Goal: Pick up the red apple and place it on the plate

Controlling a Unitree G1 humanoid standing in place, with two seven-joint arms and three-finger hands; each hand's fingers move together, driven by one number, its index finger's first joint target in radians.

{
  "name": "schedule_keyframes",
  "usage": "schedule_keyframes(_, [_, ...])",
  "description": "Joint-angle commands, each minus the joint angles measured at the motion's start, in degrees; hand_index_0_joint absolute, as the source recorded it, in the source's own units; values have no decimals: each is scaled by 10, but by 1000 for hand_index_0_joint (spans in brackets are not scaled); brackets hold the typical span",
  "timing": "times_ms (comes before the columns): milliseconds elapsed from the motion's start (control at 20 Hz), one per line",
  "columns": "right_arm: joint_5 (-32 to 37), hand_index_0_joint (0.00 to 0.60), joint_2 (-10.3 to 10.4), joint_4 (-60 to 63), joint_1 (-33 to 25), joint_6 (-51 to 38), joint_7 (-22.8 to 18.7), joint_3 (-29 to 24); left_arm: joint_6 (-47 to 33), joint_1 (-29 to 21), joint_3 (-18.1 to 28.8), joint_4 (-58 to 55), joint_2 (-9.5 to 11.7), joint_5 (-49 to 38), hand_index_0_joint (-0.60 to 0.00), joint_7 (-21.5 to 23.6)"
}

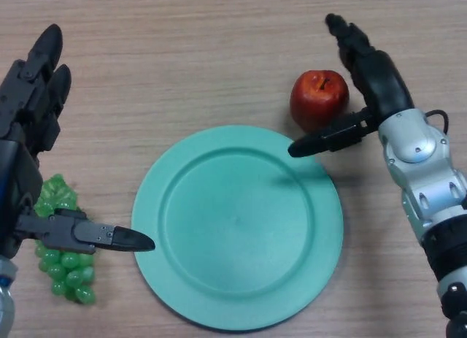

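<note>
A red apple stands on the wooden table just beyond the far right rim of a green plate. My right hand is open next to the apple's right side. Its fingers reach past the apple on the far side and its thumb points left across the apple's near side, over the plate's rim. The apple sits in the gap between them; I cannot tell whether they touch it. My left hand is open at the left edge, with its thumb pointing at the plate's left rim.
A bunch of green grapes lies on the table at the near left, partly under my left thumb. The plate holds nothing.
</note>
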Motion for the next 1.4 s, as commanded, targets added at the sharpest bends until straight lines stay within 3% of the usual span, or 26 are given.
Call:
schedule_keyframes(50, [8, 598, -6, -7, -49, -97, -15, -15, -73, -11, 40, -33, 17, -27, 0, 19])
schedule_keyframes(200, [-2, 600, -6, 6, -48, -98, -55, 4, -83, 12, 5, -28, 5, -5, 0, 10])
schedule_keyframes(350, [22, 600, -6, -38, -30, -79, -66, -1, -81, 23, -4, -37, -1, -6, 0, 8])
schedule_keyframes(500, [110, 600, -6, -159, 16, -31, -74, 16, -83, 23, 5, -39, -1, -11, 0, 8])
schedule_keyframes(700, [125, 600, -6, -330, 104, 22, -90, 83, -78, 3, 16, -50, 3, -34, 0, 19])
schedule_keyframes(1000, [20, 600, -6, -446, 242, 32, -110, 179, -57, -12, 29, -74, 16, -47, 0, 17])
schedule_keyframes(1200, [-5, 600, -6, -414, 262, 5, -128, 212, -7, -13, 29, -121, 16, -57, 0, 18])
schedule_keyframes(1350, [-18, 600, -6, -409, 266, 51, -140, 228, 0, -16, 28, -138, 15, -59, 0, 18])
schedule_keyframes(1400, [-15, 502, -6, -410, 267, 54, -137, 229, -1, -15, 28, -138, 14, -59, 0, 18])
